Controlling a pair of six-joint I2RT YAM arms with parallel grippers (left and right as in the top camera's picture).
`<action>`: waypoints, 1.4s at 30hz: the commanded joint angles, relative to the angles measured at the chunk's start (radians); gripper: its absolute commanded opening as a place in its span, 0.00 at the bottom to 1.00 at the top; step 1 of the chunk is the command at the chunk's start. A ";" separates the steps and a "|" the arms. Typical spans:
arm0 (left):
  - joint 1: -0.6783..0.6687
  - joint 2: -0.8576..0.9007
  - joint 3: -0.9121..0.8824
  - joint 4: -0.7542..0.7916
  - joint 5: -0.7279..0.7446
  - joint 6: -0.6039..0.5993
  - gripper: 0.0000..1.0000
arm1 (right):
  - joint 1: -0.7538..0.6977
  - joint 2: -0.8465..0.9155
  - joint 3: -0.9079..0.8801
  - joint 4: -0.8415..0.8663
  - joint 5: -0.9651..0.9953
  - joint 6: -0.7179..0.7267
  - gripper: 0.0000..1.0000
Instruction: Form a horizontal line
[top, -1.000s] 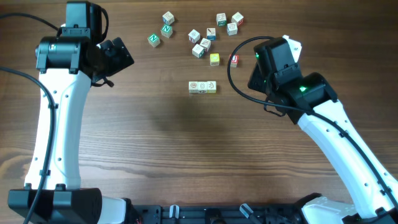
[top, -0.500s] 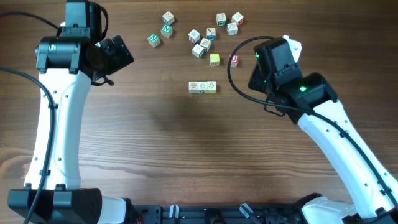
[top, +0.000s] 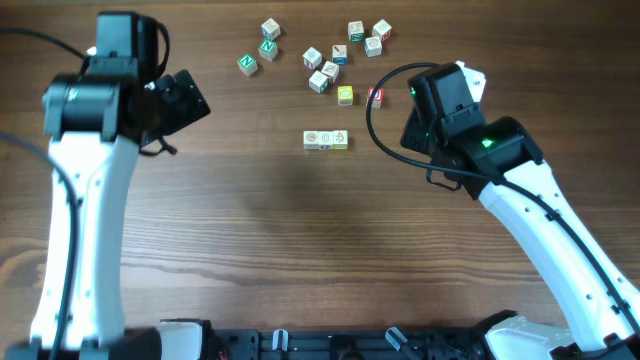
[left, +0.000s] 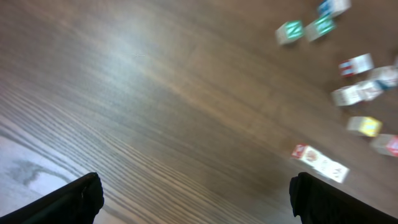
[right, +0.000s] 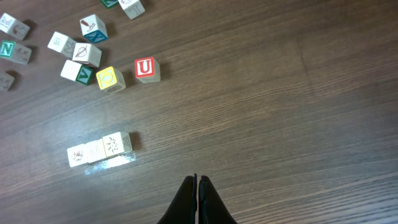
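Note:
The horizontal line (top: 326, 140) is a row of three pale picture cubes touching side to side on the wooden table, its right end cube yellowish. It also shows in the right wrist view (right: 99, 149) and, blurred, in the left wrist view (left: 319, 163). My left gripper (left: 196, 193) is open and empty, high above bare table, far left of the row. My right gripper (right: 198, 183) is shut on nothing, to the right of the row and apart from it.
Several loose letter cubes lie behind the row: a yellow one (top: 345, 95), a red U cube (top: 377, 96), green N cubes (top: 247, 64), and white ones (top: 320, 80). Both arms' bodies stand at the table's left and right sides.
The left arm has shifted a little to the left and its wrist view is motion-blurred. The right arm and the cubes have not moved.

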 joint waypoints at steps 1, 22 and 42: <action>-0.028 -0.110 -0.001 0.003 -0.017 -0.002 1.00 | 0.002 -0.011 0.002 -0.005 0.017 -0.002 0.04; -0.048 -0.480 -0.010 -0.122 -0.043 -0.003 1.00 | 0.002 -0.219 0.002 -0.073 -0.038 -0.006 0.04; -0.048 -0.844 -0.289 -0.125 -0.043 -0.081 1.00 | 0.002 -0.738 0.002 -0.266 0.048 -0.005 0.04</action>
